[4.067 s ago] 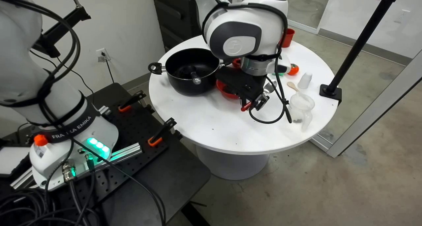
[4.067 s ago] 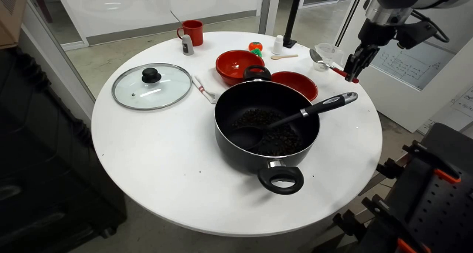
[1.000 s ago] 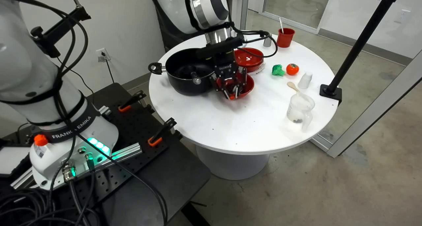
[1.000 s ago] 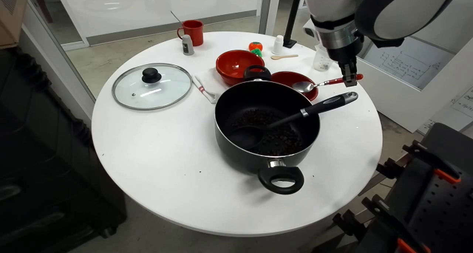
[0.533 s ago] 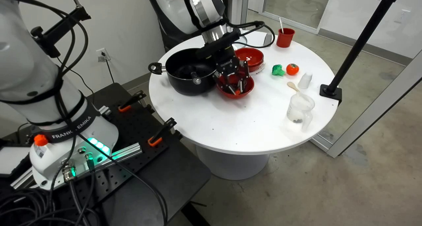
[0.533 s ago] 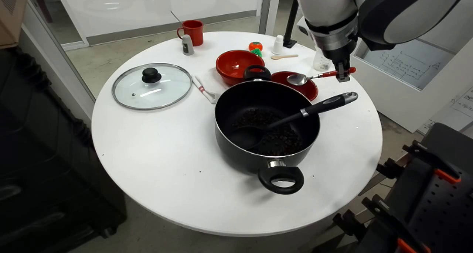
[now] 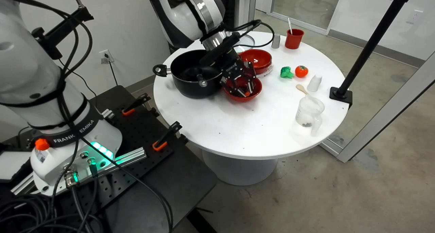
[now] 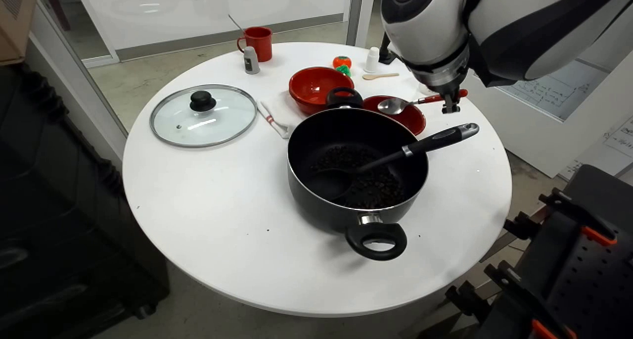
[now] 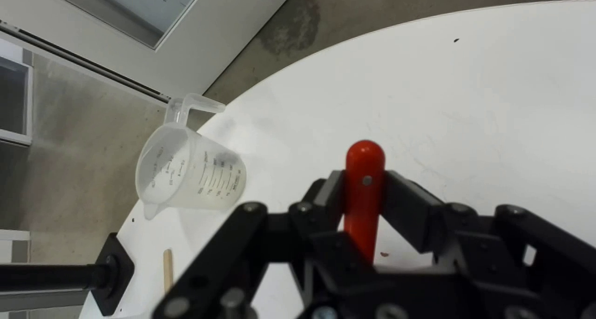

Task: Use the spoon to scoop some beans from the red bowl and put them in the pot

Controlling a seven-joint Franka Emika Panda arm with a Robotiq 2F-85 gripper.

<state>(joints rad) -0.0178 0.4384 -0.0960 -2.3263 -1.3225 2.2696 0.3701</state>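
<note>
My gripper [image 9: 364, 188] is shut on the red handle of the spoon [image 9: 365, 158], near its end. In an exterior view the spoon's silver head [image 8: 393, 106] overlaps the inside of the red bowl [image 8: 419, 122]; its exact height is unclear. The head shows bare silver. In an exterior view the gripper [image 7: 246, 91] stands in front of the red bowl [image 7: 257, 90] and hides most of its inside. Beans in the bowl cannot be made out. The black pot [image 8: 316, 205] stands beside the bowl, with dark beans [image 8: 378, 185] on its bottom.
A black ladle [image 8: 442, 137] leans in the pot, its handle over the rim toward the gripper. Stacked red bowls [image 8: 316, 89] stand behind the pot. A glass lid [image 8: 222, 123] lies aside. A clear measuring cup [image 9: 214, 174] and a black post [image 9: 60, 277] stand near the table edge.
About four seconds ago the spoon was over by the measuring cup. The gripper has turned and carried it to the red bowl. In the last second the head moved farther across the bowl.
</note>
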